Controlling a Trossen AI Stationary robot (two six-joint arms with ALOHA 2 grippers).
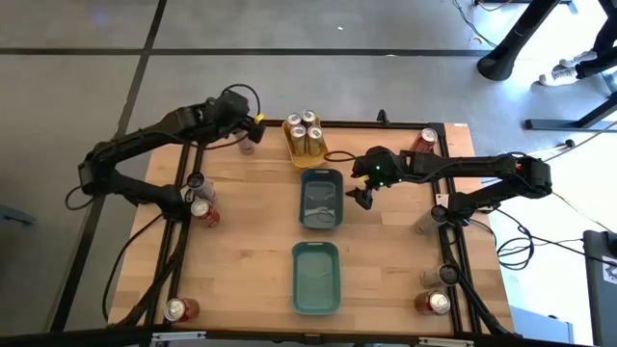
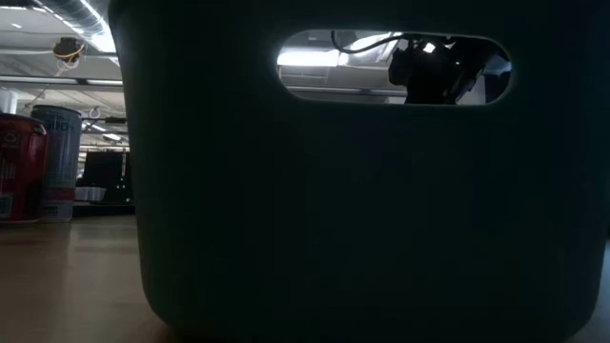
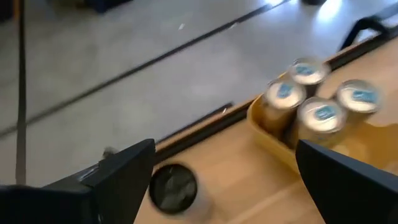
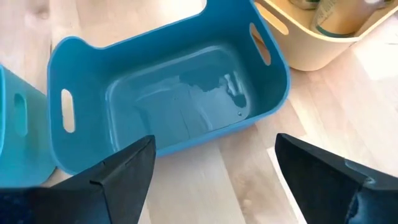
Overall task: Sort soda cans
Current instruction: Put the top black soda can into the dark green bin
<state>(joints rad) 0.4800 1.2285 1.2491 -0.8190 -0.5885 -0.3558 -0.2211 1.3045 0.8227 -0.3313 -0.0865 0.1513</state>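
Note:
My left gripper (image 1: pixel 253 128) (image 3: pixel 225 149) hangs open over the table's far edge, left of the yellow tray (image 1: pixel 294 146) (image 3: pixel 264 121). That tray holds several gold soda cans (image 1: pixel 307 130) (image 3: pixel 322 115) standing upright. A dark-topped can (image 1: pixel 248 145) (image 3: pixel 173 186) stands on the table just below the left fingers, untouched. My right gripper (image 1: pixel 364 193) (image 4: pixel 214 140) is open, right of the blue tray (image 1: pixel 321 198) (image 4: pixel 168 106) and above the table. Nothing lies in that tray.
A teal tray (image 1: pixel 316 277) (image 2: pixel 362 191) stands near the front edge. Loose cans stand at the left (image 1: pixel 196 183) (image 1: pixel 202 210), front left (image 1: pixel 178 309), far right (image 1: pixel 427 140) and right side (image 1: pixel 424 222) (image 1: pixel 434 304). Bare wood lies between the trays and the left cans.

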